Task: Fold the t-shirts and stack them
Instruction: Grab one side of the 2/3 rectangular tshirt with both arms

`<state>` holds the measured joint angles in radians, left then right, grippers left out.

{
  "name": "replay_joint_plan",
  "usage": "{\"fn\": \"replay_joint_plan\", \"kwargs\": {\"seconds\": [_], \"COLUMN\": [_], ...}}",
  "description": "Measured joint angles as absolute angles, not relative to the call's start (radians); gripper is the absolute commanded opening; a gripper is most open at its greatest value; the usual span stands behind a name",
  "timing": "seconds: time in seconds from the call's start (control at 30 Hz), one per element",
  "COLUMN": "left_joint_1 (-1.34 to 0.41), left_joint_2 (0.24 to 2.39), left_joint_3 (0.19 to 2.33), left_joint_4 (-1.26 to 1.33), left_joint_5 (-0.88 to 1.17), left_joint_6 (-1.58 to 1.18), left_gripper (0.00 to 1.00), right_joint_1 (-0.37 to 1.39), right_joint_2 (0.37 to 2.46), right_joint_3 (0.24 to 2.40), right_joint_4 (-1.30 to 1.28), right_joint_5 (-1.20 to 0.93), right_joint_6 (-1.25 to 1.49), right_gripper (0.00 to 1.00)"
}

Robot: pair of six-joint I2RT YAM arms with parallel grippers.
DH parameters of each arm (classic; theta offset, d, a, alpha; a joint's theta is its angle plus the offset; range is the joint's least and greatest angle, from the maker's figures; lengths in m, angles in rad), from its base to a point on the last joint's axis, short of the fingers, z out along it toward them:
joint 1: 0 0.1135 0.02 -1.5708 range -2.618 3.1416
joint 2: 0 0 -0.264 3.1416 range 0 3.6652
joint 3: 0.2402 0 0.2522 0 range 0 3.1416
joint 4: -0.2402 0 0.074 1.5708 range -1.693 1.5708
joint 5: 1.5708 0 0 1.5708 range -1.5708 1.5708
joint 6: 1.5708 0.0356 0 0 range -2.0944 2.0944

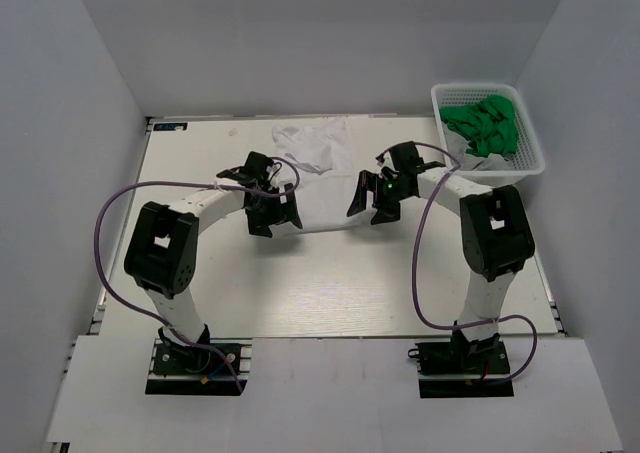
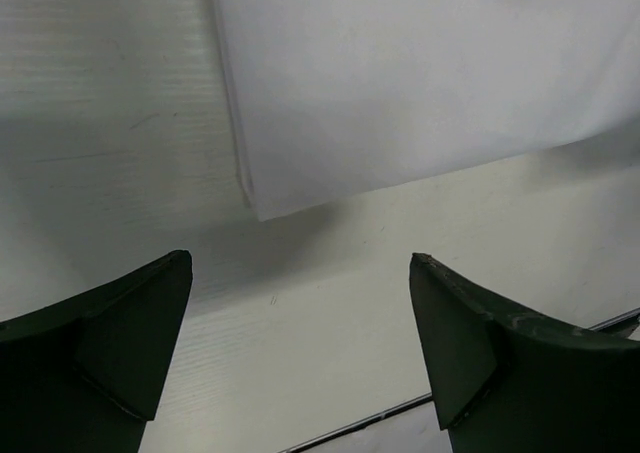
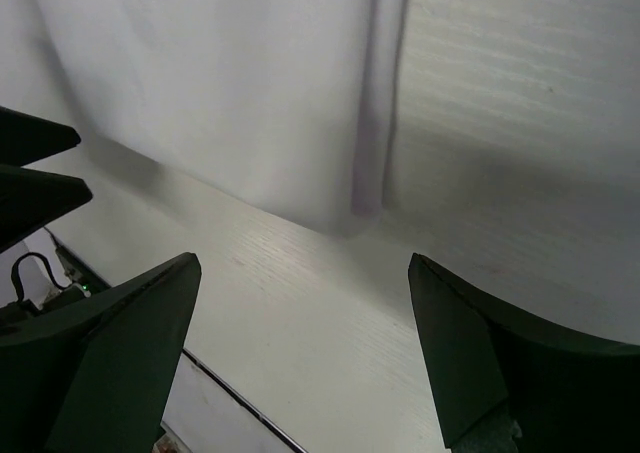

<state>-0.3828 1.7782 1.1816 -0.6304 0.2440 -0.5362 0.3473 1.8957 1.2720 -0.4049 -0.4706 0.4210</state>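
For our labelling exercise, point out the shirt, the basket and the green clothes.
shirt (image 1: pixel 325 178): top view, middle of the white cloth.
basket (image 1: pixel 505 171): top view, its near wall.
green clothes (image 1: pixel 485 125): top view, middle of the pile.

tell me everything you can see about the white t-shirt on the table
The white t-shirt is thin plain fabric lying on the table toward its far middle. Its near part lies smooth and flat with a straight edge; the far part is bunched and wrinkled. The left gripper and right gripper, both open, hover by its near corners without touching it.
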Motion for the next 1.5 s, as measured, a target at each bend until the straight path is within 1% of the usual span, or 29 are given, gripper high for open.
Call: {"fn": "replay_joint_plan", "kwargs": {"seconds": [0.07, 0.1, 0.13, 0.2, 0.27, 0.3, 0.4, 0.43, 0.47, 0.5, 0.53, 0.57, 0.6, 0.63, 0.7, 0.73, 0.77, 0.8, 0.83, 0.87, 0.9, 0.97, 1.0, 1.03, 1.13, 1.23, 1.33, 1.5], "left_joint_1": [-0.385, -0.385, -0.386, -0.387, -0.387, -0.387, -0.387, -0.387, -0.387, -0.387, -0.387, -0.387, -0.387, -0.386, -0.385, -0.384, -0.384, -0.384, -0.385, -0.384, -0.384, -0.384, -0.384, -0.384, -0.385, -0.39, -0.407, -0.451], "left_joint_2": [1.778, 1.778, 1.779, 1.787, 1.806, 1.816, 1.821, 1.821, 1.822, 1.824, 1.829, 1.833, 1.84, 1.848, 1.858, 1.86, 1.861, 1.861, 1.861, 1.861, 1.861, 1.861, 1.861, 1.861, 1.853, 1.82, 1.757, 1.598], "left_joint_3": [1.172, 1.168, 1.162, 1.152, 1.151, 1.151, 1.149, 1.145, 1.141, 1.139, 1.136, 1.136, 1.135, 1.135, 1.133, 1.127, 1.12, 1.115, 1.106, 1.101, 1.097, 1.093, 1.093, 1.093, 1.091, 1.074, 1.047, 1.023], "left_joint_4": [-0.601, -0.591, -0.58, -0.564, -0.552, -0.543, -0.518, -0.505, -0.49, -0.479, -0.469, -0.458, -0.447, -0.438, -0.421, -0.408, -0.397, -0.389, -0.379, -0.375, -0.369, -0.362, -0.362, -0.364, -0.388, -0.472, -0.576, -0.767], "left_joint_5": [0.247, 0.247, 0.247, 0.247, 0.247, 0.247, 0.249, 0.249, 0.249, 0.25, 0.252, 0.256, 0.255, 0.262, 0.276, 0.281, 0.287, 0.293, 0.294, 0.301, 0.305, 0.313, 0.315, 0.315, 0.318, 0.334, 0.375, 0.476], "left_joint_6": [-0.543, -0.543, -0.546, -0.549, -0.55, -0.552, -0.562, -0.566, -0.569, -0.574, -0.578, -0.581, -0.58, -0.582, -0.587, -0.588, -0.588, -0.59, -0.591, -0.593, -0.596, -0.599, -0.599, -0.6, -0.602, -0.602, -0.602, -0.594], "left_gripper": [1.0, 1.0, 1.0, 0.97, 0.97, 0.97, 0.89, 0.86, 0.79, 0.75, 0.68, 0.59, 0.55, 0.5, 0.4, 0.38, 0.27, 0.19, 0.11, 0.04, 0.0, 0.0, 0.0, 0.0, 0.0, 0.0, 0.0, 0.0], "right_joint_1": [0.347, 0.347, 0.347, 0.347, 0.347, 0.347, 0.346, 0.346, 0.346, 0.346, 0.346, 0.346, 0.346, 0.346, 0.345, 0.344, 0.343, 0.342, 0.342, 0.342, 0.342, 0.342, 0.342, 0.342, 0.343, 0.347, 0.359, 0.381], "right_joint_2": [1.899, 1.904, 1.913, 1.934, 1.939, 1.942, 1.956, 1.961, 1.965, 1.971, 1.974, 1.978, 1.984, 1.988, 1.993, 1.997, 1.999, 1.999, 2.0, 2.003, 2.004, 2.004, 2.004, 2.003, 1.986, 1.935, 1.85, 1.645], "right_joint_3": [1.251, 1.246, 1.245, 1.245, 1.245, 1.245, 1.246, 1.247, 1.248, 1.249, 1.249, 1.249, 1.249, 1.248, 1.244, 1.241, 1.238, 1.232, 1.227, 1.222, 1.218, 1.209, 1.206, 1.201, 1.18, 1.137, 1.085, 1.021], "right_joint_4": [-0.399, -0.393, -0.392, -0.376, -0.362, -0.354, -0.323, -0.317, -0.308, -0.3, -0.293, -0.287, -0.279, -0.273, -0.264, -0.259, -0.255, -0.251, -0.25, -0.25, -0.25, -0.25, -0.25, -0.249, -0.259, -0.337, -0.45, -0.708], "right_joint_5": [-0.462, -0.457, -0.455, -0.459, -0.47, -0.474, -0.492, -0.498, -0.504, -0.51, -0.516, -0.518, -0.522, -0.528, -0.525, -0.527, -0.527, -0.53, -0.52, -0.524, -0.525, -0.523, -0.525, -0.527, -0.533, -0.537, -0.555, -0.606], "right_joint_6": [0.435, 0.44, 0.445, 0.465, 0.478, 0.485, 0.506, 0.513, 0.517, 0.522, 0.527, 0.529, 0.536, 0.543, 0.546, 0.55, 0.554, 0.554, 0.554, 0.554, 0.553, 0.56, 0.56, 0.561, 0.559, 0.539, 0.51, 0.435], "right_gripper": [0.9, 0.88, 0.88, 0.85, 0.85, 0.84, 0.81, 0.77, 0.76, 0.74, 0.69, 0.67, 0.66, 0.59, 0.51, 0.47, 0.39, 0.33, 0.29, 0.2, 0.16, 0.09, 0.02, 0.0, 0.0, 0.0, 0.0, 0.0]}}
